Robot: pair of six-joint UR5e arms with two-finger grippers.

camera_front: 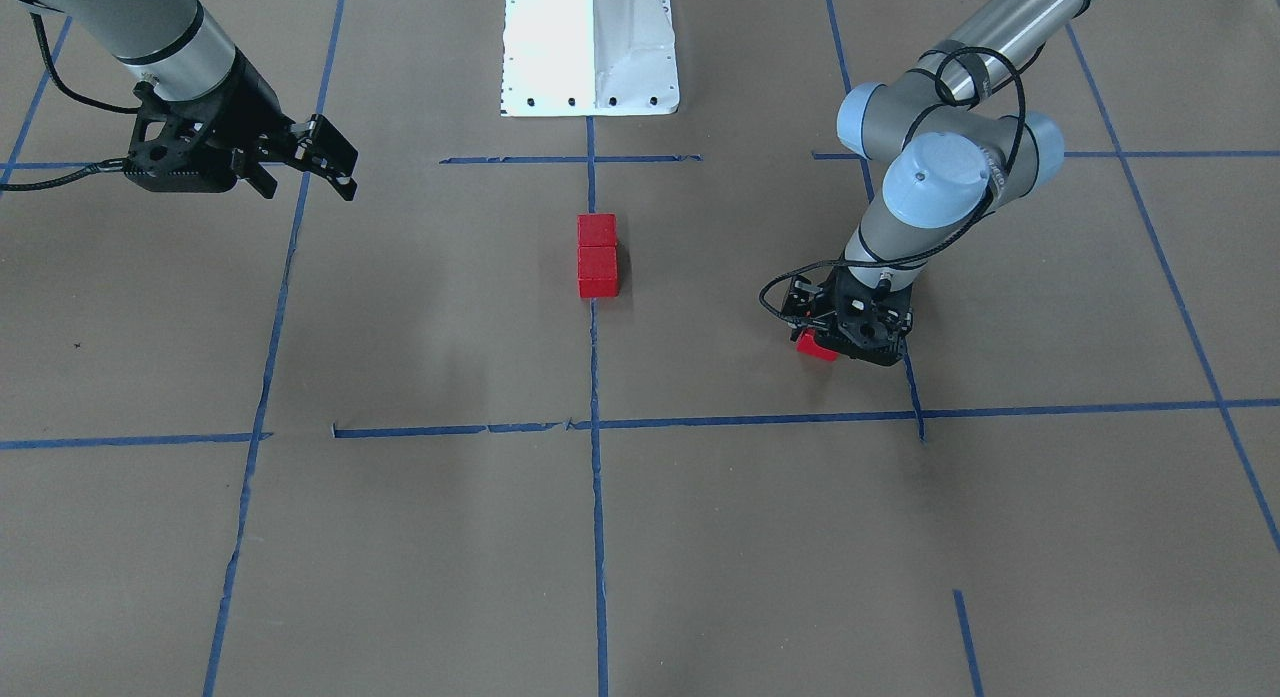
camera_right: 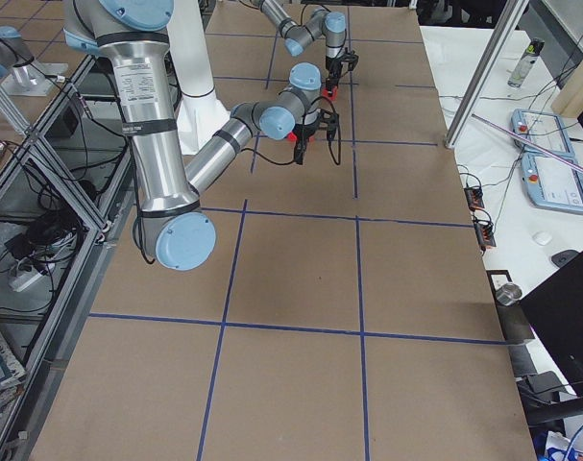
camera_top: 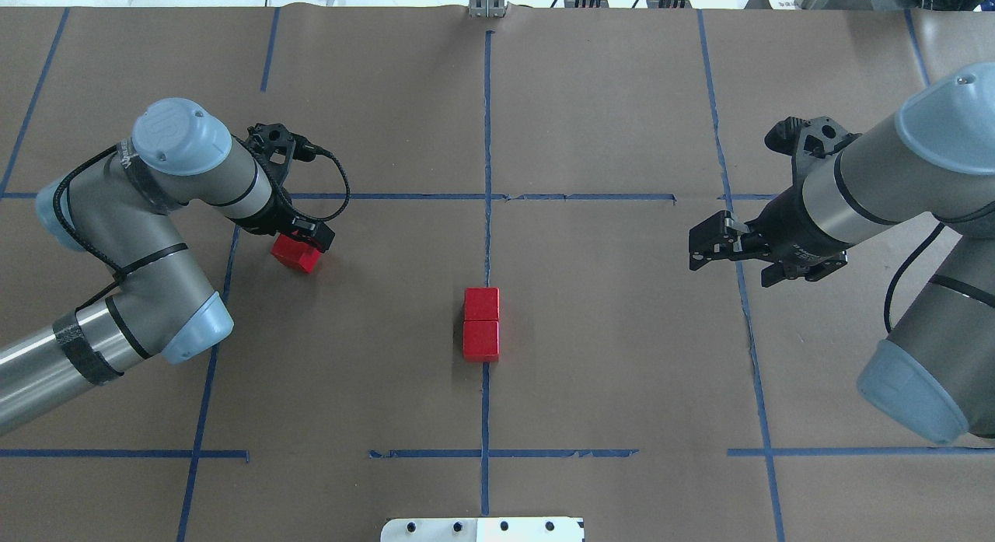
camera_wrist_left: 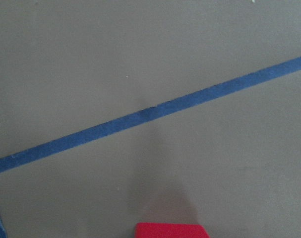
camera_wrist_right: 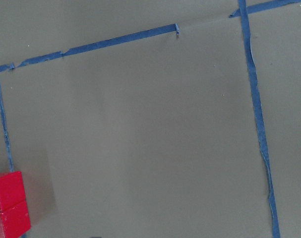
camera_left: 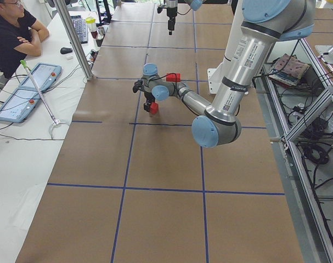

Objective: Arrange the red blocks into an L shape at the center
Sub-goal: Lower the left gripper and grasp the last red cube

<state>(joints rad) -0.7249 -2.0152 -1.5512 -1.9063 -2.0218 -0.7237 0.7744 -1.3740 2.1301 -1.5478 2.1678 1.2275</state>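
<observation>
Overhead exterior gives us the clearest order. Nearest the robot's side, a pair of red blocks (camera_top: 481,324) lies end to end and touching on the blue tape line (camera_top: 487,138), in the center (camera_top: 544,324) of the brown worktop (camera_top: 606,386). That makes the long leg of the L.

A little farther out, the right gripper (camera_top: 694,250) hovers near the tape line at the right edge of the center cells. Its fingers are spread and hold nothing.

Farther again, near the center cells' left edge, the left gripper (camera_top: 305,241) points down over the third red block (camera_top: 294,254). As far as we can judge, it is just closing on the block. This block is well apart from the pair and sits turned against the grid.

We see several risks from here:
- If the block is carried across without being squared, it would land crooked and the corner would gape.
- If it comes down too close, it could knock the pair off the tape line.
- If the pinch is shallow or on the block's corners, the smooth cube may twist or drop on the way.
- If it is set at the end of the pair rather than beside an end block, we get a straight bar and not an L.
</observation>
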